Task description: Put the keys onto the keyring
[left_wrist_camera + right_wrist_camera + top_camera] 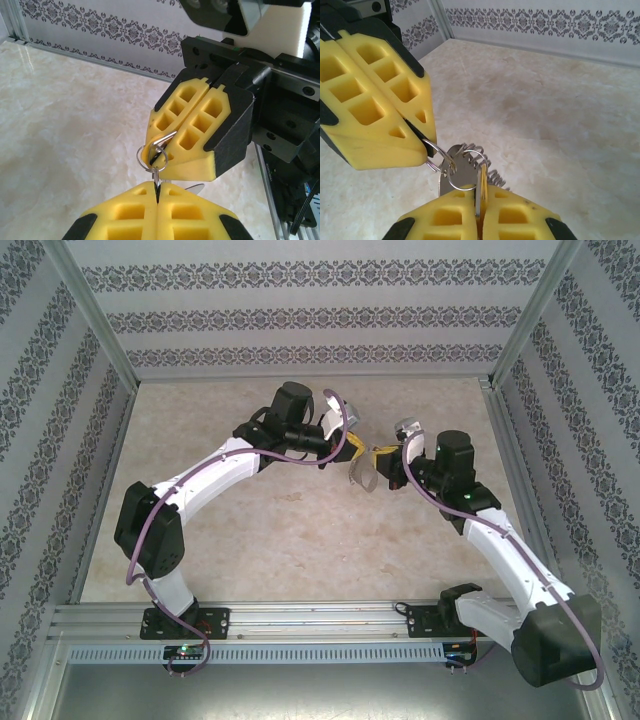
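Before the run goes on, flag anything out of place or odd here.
Nothing stands out. The left tool and right tool are both shut, tip to tip, on the keyring above the table; nothing looks dropped or bent.

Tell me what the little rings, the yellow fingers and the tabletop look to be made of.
The little rings look like metal: silvery, polished thin wire loops that glint. The yellow fingers look like matte plastic with molded-looking hollow pockets, possibly printed. The tabletop is a pale, slightly glossy marble-look surface; real stone or laminate cannot be told.
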`<state>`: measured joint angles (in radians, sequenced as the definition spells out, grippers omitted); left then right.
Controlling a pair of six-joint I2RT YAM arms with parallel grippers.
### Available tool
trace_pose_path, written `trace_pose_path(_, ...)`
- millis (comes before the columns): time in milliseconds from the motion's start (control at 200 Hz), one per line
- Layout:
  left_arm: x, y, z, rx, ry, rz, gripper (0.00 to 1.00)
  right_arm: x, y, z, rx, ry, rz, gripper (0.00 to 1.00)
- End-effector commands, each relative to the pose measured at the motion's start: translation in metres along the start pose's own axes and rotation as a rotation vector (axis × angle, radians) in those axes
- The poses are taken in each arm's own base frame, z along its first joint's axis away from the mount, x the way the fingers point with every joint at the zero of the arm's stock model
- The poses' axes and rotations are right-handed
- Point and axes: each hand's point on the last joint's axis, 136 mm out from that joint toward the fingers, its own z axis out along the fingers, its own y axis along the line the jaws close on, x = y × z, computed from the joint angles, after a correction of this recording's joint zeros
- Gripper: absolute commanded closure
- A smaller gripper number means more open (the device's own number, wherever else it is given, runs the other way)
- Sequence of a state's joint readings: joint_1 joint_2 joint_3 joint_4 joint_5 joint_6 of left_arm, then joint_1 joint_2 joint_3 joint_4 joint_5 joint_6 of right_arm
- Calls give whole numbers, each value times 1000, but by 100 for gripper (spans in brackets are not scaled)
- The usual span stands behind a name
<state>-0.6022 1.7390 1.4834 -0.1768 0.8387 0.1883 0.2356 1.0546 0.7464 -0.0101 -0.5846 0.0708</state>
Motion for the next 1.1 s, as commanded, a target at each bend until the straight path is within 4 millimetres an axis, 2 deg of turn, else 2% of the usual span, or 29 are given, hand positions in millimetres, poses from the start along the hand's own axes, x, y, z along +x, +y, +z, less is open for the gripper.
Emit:
trace_pose_path(0, 0, -11, -1, 58, 12, 11, 100, -19, -2, 3, 27, -38, -54, 100)
trace_pose_path(200, 0, -11, 1, 64, 11, 5, 100, -29, 4, 14, 5, -37, -69, 100)
trace_pose_path(470, 0, -11, 2, 63, 8, 2, 100, -36, 3, 16, 10, -51, -62, 100)
trace_pose_path(704, 0, -7, 2, 46, 5, 6, 100, -34, -10, 11, 76, -48, -46, 100)
trace_pose_path(894, 12, 2, 5, 4, 21, -20, 100, -39, -30, 5, 198, -51, -3, 100)
trace_pose_path(1094, 24, 7, 7, -18, 35, -51, 100, -49, -28, 1, 200, -60, 14, 100)
